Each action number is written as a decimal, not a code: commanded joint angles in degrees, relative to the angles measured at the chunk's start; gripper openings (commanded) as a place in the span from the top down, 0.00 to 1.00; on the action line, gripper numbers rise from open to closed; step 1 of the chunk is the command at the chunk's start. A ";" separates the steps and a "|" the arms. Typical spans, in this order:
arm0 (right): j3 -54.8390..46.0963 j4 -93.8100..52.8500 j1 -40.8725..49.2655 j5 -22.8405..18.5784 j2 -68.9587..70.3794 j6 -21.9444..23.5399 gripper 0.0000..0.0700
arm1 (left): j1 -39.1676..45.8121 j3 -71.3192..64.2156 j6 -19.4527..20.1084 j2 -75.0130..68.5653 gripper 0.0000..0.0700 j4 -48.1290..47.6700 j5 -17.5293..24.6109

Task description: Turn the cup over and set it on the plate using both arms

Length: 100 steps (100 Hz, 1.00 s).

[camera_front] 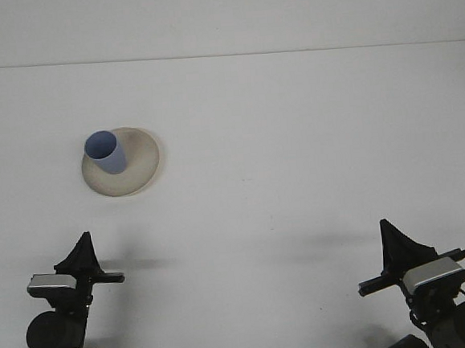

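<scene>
A blue cup stands mouth-up on the left part of a round beige plate, in the left half of the table. My left gripper is near the front edge, below the plate and well apart from it, its fingers together in one black point and holding nothing. My right gripper is at the front right, far from the cup, also drawn to a single point and holding nothing.
The white table runs back to a far edge along the top of the view. Both arms reach in from the bottom corners.
</scene>
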 commanded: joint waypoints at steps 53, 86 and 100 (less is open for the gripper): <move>0.15 0.66 0.15 0.04 -0.11 0.02 1.00 | 0.00 -1.07 -0.52 -0.07 0.98 0.68 -0.17; -4.98 7.61 -11.04 -0.61 -1.77 -9.66 1.00 | 0.00 -1.07 -0.52 -0.07 0.98 0.66 -0.17; -13.22 13.29 -19.87 -5.22 -6.16 -11.78 1.00 | 0.00 -1.07 -0.50 -0.07 0.98 0.66 -0.17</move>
